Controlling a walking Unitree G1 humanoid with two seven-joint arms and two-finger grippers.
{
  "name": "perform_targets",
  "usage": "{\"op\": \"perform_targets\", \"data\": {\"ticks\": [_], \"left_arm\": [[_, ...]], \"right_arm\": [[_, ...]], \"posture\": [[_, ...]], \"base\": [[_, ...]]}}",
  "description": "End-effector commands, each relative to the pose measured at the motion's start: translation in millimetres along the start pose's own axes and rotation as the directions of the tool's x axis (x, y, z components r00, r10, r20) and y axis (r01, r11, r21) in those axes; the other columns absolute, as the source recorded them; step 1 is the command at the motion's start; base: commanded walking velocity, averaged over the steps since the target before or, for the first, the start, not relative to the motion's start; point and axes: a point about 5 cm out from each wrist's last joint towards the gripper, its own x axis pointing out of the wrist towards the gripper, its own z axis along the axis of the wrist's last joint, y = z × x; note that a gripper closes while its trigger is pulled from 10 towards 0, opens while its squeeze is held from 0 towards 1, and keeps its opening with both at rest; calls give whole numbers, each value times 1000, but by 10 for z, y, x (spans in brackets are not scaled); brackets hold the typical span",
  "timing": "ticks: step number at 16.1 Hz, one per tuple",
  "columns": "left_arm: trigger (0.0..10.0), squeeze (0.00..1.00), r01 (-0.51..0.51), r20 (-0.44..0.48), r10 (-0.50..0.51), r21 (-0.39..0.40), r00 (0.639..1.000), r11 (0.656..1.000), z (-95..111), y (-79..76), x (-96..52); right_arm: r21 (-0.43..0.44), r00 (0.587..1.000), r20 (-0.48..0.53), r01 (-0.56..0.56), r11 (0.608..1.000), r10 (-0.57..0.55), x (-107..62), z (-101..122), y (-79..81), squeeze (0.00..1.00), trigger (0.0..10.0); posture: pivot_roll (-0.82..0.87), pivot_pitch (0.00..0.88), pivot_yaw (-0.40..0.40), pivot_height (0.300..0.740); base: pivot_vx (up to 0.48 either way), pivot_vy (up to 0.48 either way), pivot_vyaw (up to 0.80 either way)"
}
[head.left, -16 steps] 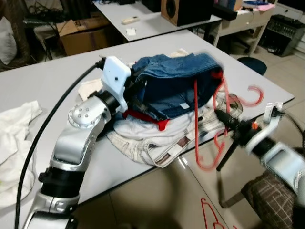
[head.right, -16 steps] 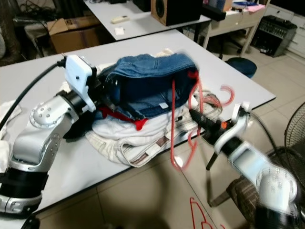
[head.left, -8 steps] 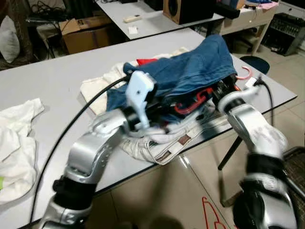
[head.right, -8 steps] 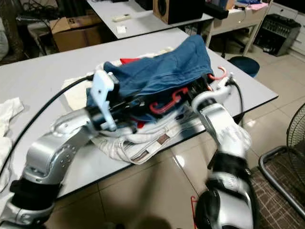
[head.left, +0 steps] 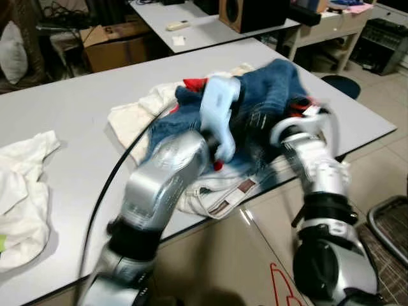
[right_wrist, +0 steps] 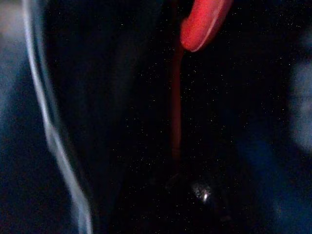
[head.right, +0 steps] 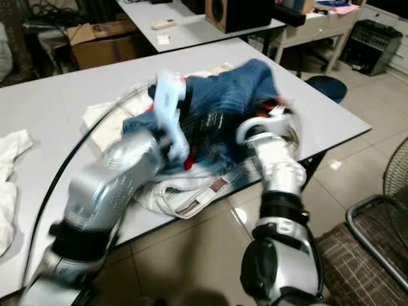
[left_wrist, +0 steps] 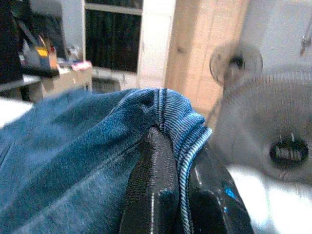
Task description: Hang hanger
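Blue jeans (head.left: 271, 86) lie heaped on a pile of pale clothes (head.left: 220, 194) on the grey table (head.left: 76, 108). My left arm (head.left: 169, 172) reaches across the pile. In the left wrist view its gripper (left_wrist: 181, 151) is shut on a folded edge of the denim (left_wrist: 73, 161). My right arm (head.left: 315, 169) bends in from the table's near edge, and its wrist is pushed into the jeans. The right wrist view is dark under the cloth; a red hanger (right_wrist: 202, 19) shows there, its thin bar running straight down toward the gripper. Red bits of hanger (head.left: 303, 102) peek out of the denim.
A white cloth (head.left: 22, 185) lies at the table's left end. Behind stand a second table (head.left: 204, 29), a cardboard box (head.left: 118, 41) and a speaker (head.left: 245, 13). A stool (head.left: 338, 86) and a chair (head.left: 389, 217) are to the right. Another red hanger (head.left: 280, 284) lies on the floor.
My right gripper has brought the red hanger from beyond the table's edge in under the jeans. The left gripper has carried the denim to the right, over the hanger. Both arms are blurred.
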Motion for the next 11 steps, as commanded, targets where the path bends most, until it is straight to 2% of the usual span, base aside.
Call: {"op": "perform_targets", "data": {"ticks": [1,4,6,8,9,11], "left_arm": [[0,0,-95,26,96,-14,995,995,60,126,29],[0,0,-320,81,327,-87,942,943,234,429,109],[0,0,-444,22,447,-81,895,893,166,604,106],[0,0,-563,-60,560,-52,826,825,7,768,64],[0,0,-603,-105,599,1,794,798,-95,839,39],[1608,0,-570,-214,579,111,786,814,-340,862,58]], "right_arm": [[-73,999,-46,21,997,-24,-25,-75,-3,0,10000],[-54,997,-61,38,998,-41,-153,-74,-80,0,10000],[-22,998,-55,24,999,-25,-243,-28,-72,0,10000],[-35,997,-78,0,999,-2,-307,-20,-19,0,10000],[-30,996,-91,-18,999,16,-324,-22,22,0,10000],[-12,993,-109,-42,999,41,-352,-27,111,0,10000]], "posture": [[37,26,48,740],[34,27,54,740],[29,28,61,740],[27,28,64,740],[25,28,65,740],[29,27,64,740]], "base": [[0,0,0],[0,0,0],[0,0,0],[0,0,0],[0,0,0],[0,0,0]]}}
